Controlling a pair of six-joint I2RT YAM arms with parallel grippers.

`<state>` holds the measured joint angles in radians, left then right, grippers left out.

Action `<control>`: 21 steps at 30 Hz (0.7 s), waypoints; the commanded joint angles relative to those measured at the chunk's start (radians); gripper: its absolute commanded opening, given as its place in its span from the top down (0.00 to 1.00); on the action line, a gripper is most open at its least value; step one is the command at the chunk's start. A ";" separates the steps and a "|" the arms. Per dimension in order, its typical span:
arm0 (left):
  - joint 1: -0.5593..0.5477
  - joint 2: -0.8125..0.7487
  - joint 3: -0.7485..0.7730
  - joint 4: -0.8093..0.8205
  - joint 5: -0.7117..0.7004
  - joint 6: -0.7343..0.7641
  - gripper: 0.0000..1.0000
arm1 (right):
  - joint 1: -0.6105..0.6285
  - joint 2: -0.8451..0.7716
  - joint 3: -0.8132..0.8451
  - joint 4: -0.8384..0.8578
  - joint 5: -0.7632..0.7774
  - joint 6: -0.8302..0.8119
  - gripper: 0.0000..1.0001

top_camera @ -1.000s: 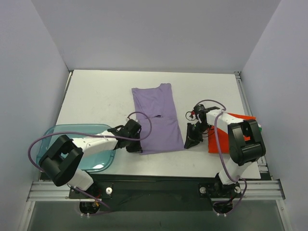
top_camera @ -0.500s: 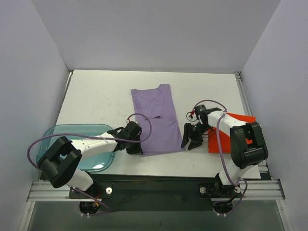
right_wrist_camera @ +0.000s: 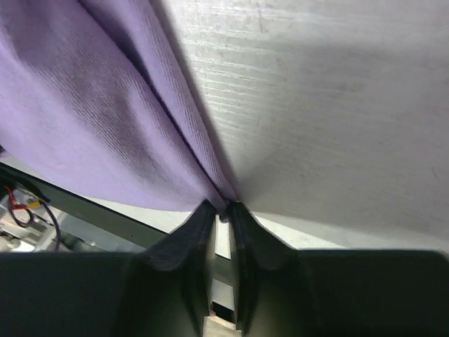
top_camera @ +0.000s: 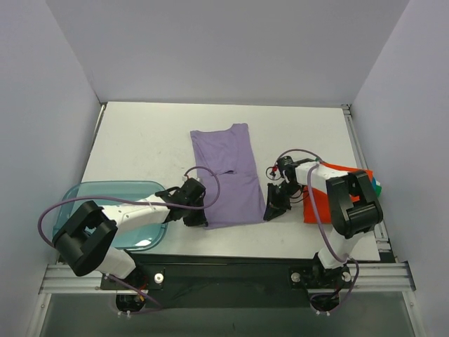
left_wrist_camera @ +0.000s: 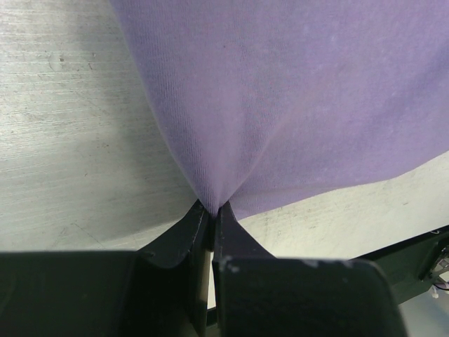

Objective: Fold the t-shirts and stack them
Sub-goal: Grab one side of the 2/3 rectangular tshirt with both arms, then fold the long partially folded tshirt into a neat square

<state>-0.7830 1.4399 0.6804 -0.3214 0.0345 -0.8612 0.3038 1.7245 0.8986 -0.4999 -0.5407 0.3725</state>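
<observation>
Your left fingers [left_wrist_camera: 184, 235] are closed tight on the near-left corner of the lavender t-shirt [top_camera: 224, 172]; the cloth is pulled to a point between the tips. Right fingers [right_wrist_camera: 188, 237] are pinched shut the same way on the near-right corner, with the fabric bunched into ridges there. The shirt lies flat mid-worktop [top_camera: 140, 140] as a long narrow strip, folded lengthwise, with a short dark crease about halfway along. Plain cloth, no print. The orange-red t-shirt [top_camera: 309, 210] sits at the worktop's right edge, partly under your right arm. A green-teal edge [top_camera: 377, 186] pokes out on its right side. The translucent blue tray [top_camera: 91, 191] is near-left, under the left arm.
</observation>
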 commanded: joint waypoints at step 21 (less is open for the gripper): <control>-0.012 -0.383 0.030 -0.471 0.122 0.005 1.00 | 0.104 -0.445 -0.067 -0.364 0.050 0.163 1.00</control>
<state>-0.7921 1.1362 0.6777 -0.6266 0.1177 -0.8593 0.3901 1.3651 0.8421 -0.7101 -0.5426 0.4740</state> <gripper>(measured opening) 0.108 0.040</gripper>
